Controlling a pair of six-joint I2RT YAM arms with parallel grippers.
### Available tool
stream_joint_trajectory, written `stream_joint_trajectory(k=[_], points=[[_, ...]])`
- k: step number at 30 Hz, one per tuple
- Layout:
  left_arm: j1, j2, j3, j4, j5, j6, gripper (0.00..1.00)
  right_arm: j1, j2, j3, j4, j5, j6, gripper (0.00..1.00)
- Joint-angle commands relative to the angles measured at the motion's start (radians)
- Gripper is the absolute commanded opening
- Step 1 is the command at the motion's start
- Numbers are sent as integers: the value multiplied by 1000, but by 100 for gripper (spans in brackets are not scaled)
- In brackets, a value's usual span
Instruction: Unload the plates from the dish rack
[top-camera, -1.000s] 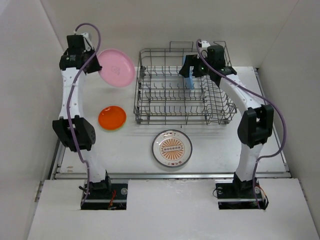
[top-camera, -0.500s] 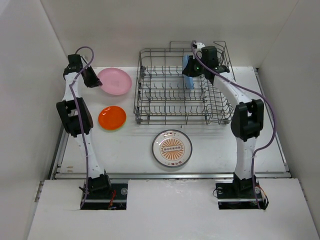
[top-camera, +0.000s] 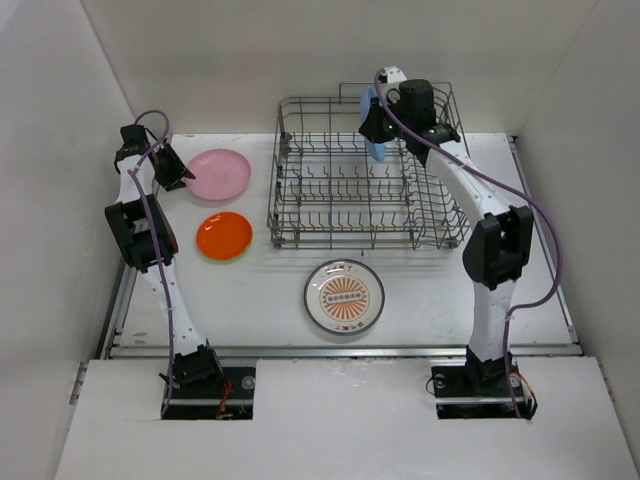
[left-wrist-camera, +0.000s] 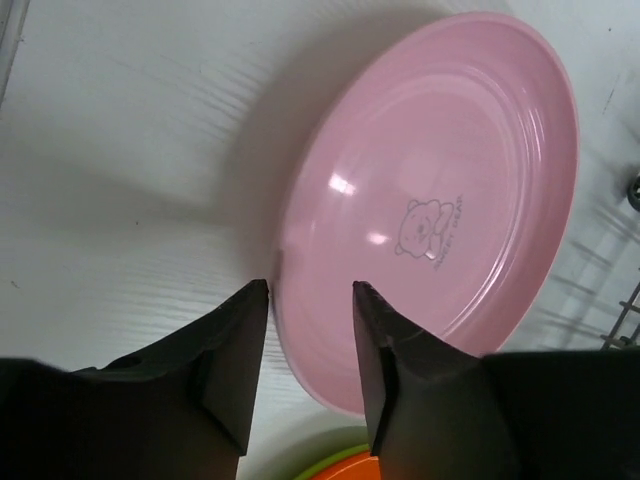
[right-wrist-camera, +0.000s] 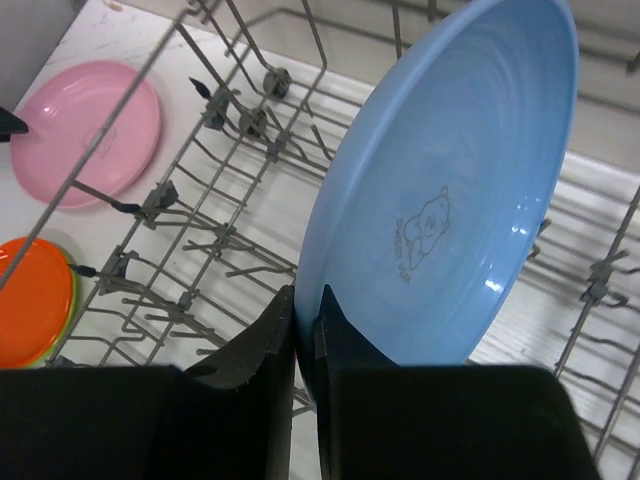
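Almost done imo: round pink plate (top-camera: 220, 173) flat near the far-left corner of the table (top-camera: 255, 300), left tool (left-wrist-camera: 310, 290) spread open at its rim, right tool (right-wrist-camera: 305, 295) clenching the last round blue plate (right-wrist-camera: 450, 200) over the grey wire dish rack (top-camera: 340, 190).

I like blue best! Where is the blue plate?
In the top view, the blue plate stands on edge at the dish rack's far side, right of middle, pinched by the right end effector.

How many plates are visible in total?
5. Pink plate and orange plate left of the dish rack, lime green plate under the orange, sunburst plate in front of the rack, blue plate between the fingers of the right gripper. Others may be hidden.
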Motion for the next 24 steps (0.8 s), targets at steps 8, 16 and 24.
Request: stream_joint_trajectory(k=[8, 16, 24], points=[[-3, -78, 73, -102, 5, 55, 63, 159, -175, 75, 46, 195, -360, 0], [-3, -374, -39, -122, -31, 108, 75, 450, -248, -216, 108, 613, -802, 0], [-44, -443, 114, -345, 325, 175, 100, 625, -248, -370, 268, 773, -996, 0]])
